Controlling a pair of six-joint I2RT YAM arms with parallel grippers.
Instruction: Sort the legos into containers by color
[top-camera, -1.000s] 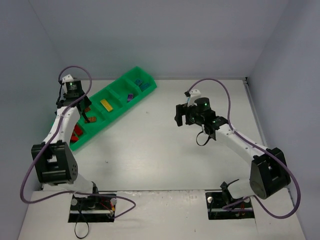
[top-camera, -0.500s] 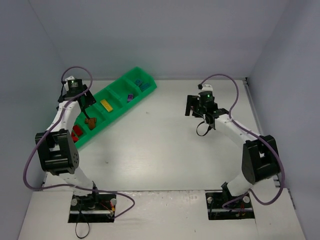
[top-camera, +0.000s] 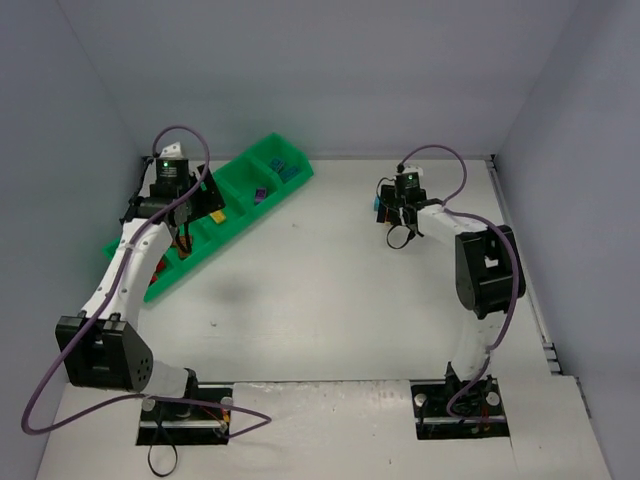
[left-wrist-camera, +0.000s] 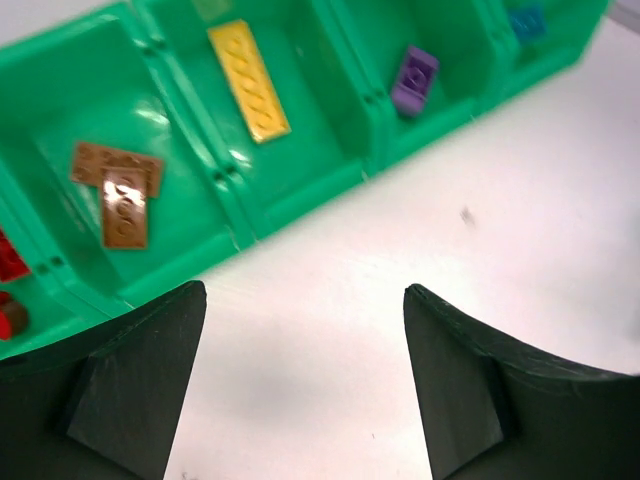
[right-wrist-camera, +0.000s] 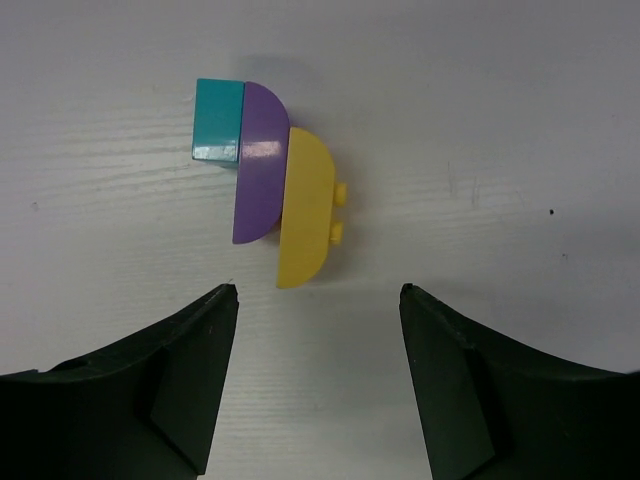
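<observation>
**A:** What has moved in the last second?

**B:** Mostly the right claw (right-wrist-camera: 315, 305). It has moved across a little and down toward the table. It now hangs over a three-brick stack (right-wrist-camera: 262, 170) with its fingers spread wide and nothing between them. The stack lies flat on the table just ahead of the fingertips, roughly centred on the gap.

**A:** And the left?

**B:** The left claw (left-wrist-camera: 305, 295) has shifted along the green tray (left-wrist-camera: 310, 185), and it too is spread and empty. Beyond its fingertips lie the brown-orange bricks (left-wrist-camera: 122, 190) ahead-left, the yellow plate (left-wrist-camera: 249, 80) ahead and a purple brick (left-wrist-camera: 414, 78) ahead-right, each in its own compartment.

**A:** What does that mean for the sorting?

**B:** The tray looks largely filled, and the stack seems to be the last thing still out. It joins teal, purple and yellow, so I judge it must be pulled apart first — probably a job for both claws.

**A:** Anything unclear?

**B:** From above, the right claw covers most of the stack. In the left wrist view the red bricks (left-wrist-camera: 8, 260) are cut off at the frame edge, and the teal-blue brick (left-wrist-camera: 526, 20) is blurred. I also cannot tell whether the three stacked bricks are clipped together or only touching.
</observation>
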